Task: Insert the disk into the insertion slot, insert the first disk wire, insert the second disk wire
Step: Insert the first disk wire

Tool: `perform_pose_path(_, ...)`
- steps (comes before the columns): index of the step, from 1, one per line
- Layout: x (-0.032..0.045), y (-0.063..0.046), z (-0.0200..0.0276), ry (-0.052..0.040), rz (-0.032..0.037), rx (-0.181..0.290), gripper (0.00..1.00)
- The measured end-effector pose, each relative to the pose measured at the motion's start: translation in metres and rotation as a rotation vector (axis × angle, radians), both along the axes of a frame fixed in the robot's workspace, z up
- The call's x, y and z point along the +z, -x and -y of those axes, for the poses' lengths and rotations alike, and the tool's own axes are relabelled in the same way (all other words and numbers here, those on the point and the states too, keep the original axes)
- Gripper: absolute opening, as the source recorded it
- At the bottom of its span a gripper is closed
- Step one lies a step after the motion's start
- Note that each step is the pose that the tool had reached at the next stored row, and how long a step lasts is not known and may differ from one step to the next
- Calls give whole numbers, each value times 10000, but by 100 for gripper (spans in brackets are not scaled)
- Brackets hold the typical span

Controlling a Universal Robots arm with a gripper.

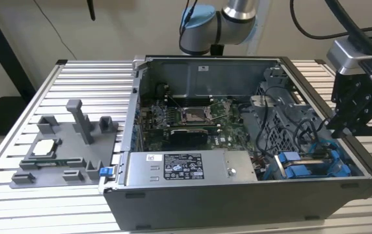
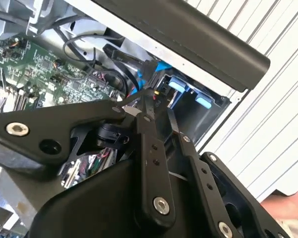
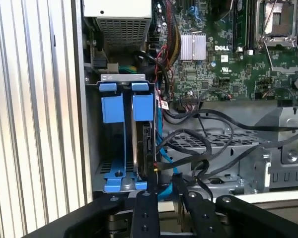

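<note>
The disk (image 3: 139, 144) stands on edge in its blue carrier inside the insertion slot (image 3: 121, 78), a grey metal bay in the corner of the open computer case. A second blue carrier (image 3: 112, 109) sits beside it. In the exterior view the disk (image 1: 303, 170) lies low at the case's right end. My black gripper (image 1: 335, 129) hangs over the case's right wall, just above that bay. In both wrist views the gripper (image 3: 165, 176) (image 2: 156, 101) points at the disk's rear end. A light blue wire (image 3: 161, 148) and looping black wires (image 3: 198, 148) run close by it.
The green motherboard (image 1: 186, 114) covers the case floor, and the grey labelled power supply box (image 1: 186, 168) sits along the front. A grey fixture (image 1: 63, 156) stands on the ribbed table at the exterior view's left.
</note>
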State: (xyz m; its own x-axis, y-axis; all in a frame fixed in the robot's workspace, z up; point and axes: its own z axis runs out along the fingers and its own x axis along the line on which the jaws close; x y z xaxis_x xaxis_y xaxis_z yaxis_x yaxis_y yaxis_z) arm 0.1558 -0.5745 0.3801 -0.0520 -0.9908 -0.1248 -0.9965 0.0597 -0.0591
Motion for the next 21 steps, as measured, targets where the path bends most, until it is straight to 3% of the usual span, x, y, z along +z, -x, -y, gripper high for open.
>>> perform_pose_path(2,4,1,-13,-19,160,-31,100)
perform_pose_path(6,50,1,-43,-23,330,-80,100)
perform_pose_path(11,63,1,-83,-53,684,-136,100)
perform_pose_path(13,63,1,-104,-68,791,-147,100)
perform_pose_path(16,63,-9,-140,-83,846,-150,100)
perform_pose_path(21,57,-72,-147,-106,852,-151,100)
